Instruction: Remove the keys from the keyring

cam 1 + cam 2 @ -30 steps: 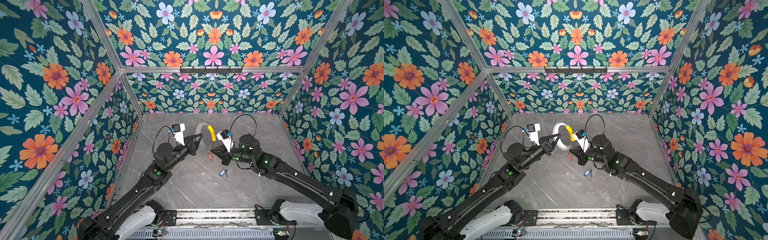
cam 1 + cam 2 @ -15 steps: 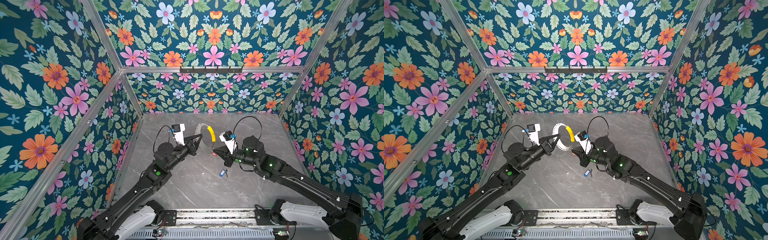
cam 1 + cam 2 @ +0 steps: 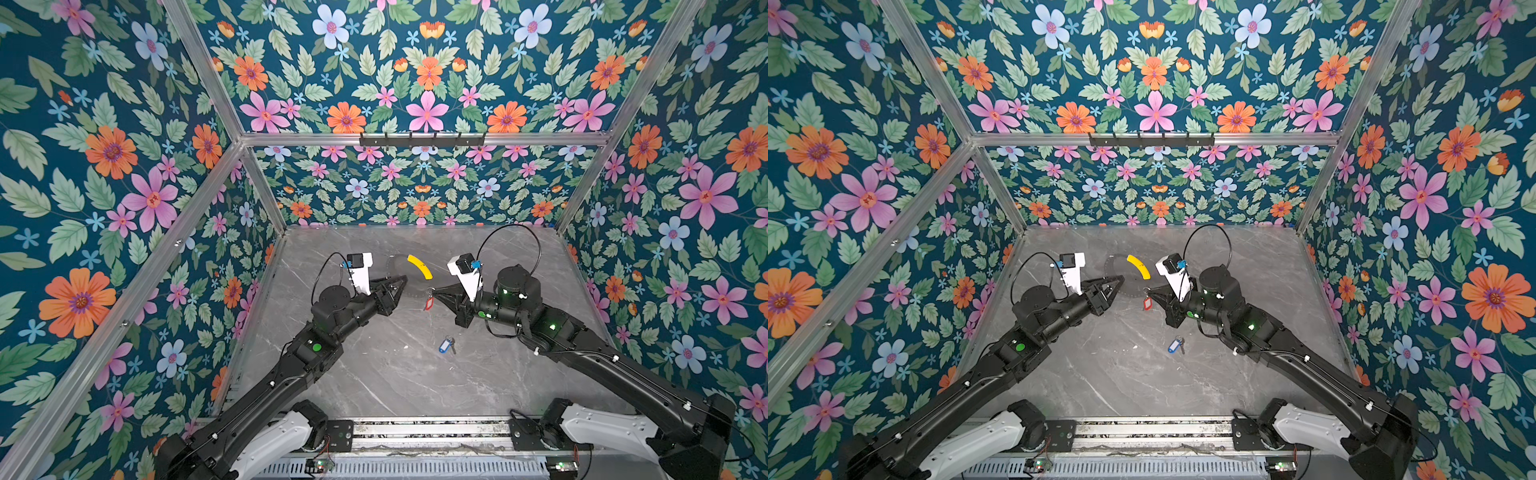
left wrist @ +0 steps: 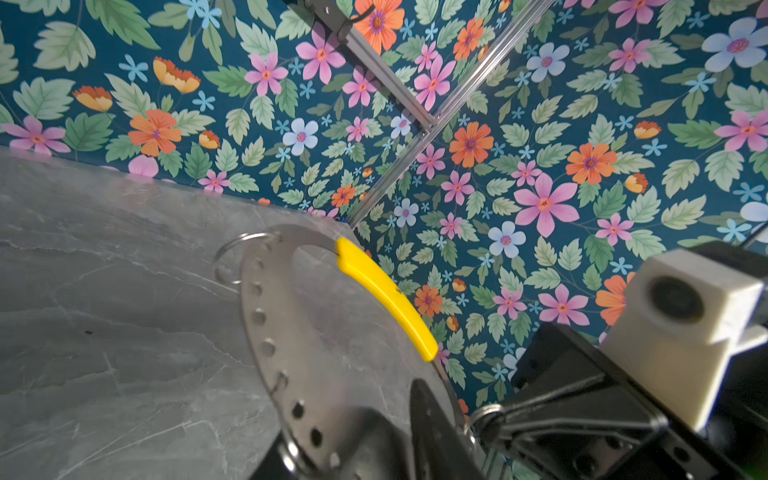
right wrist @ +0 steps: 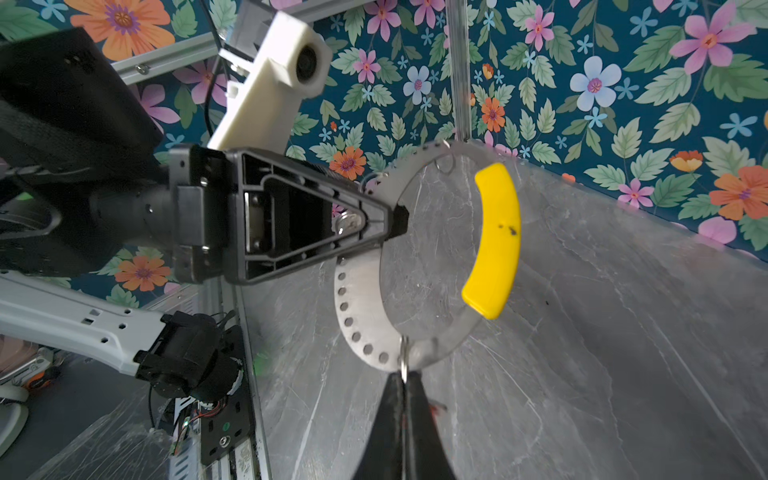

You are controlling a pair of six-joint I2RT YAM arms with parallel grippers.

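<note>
Left wrist: keyring (image 4: 257, 316) airborne, left gripper (image 4: 392, 405) jaws parted at holed band across from yellow sleeve (image 4: 386, 295). Right wrist: right gripper (image 5: 403, 384) pinched on split ring (image 5: 403, 357) past sleeve's end. In a top view: red-tag key (image 3: 428, 302) dangles beside that end, blue-tag key (image 3: 445, 345) on table (image 3: 374, 386), well apart from sleeve. Keyring probably stiff, slick; grab sleeve

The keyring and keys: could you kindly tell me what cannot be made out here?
Red-tagged key: right wrist view, mostly hidden behind the right end effector.
Left end effector closure: left wrist view, cut off by the bottom edge.
Keyring holes: both top views, blurred.
Blue-tagged key label: top views, too small.
</note>
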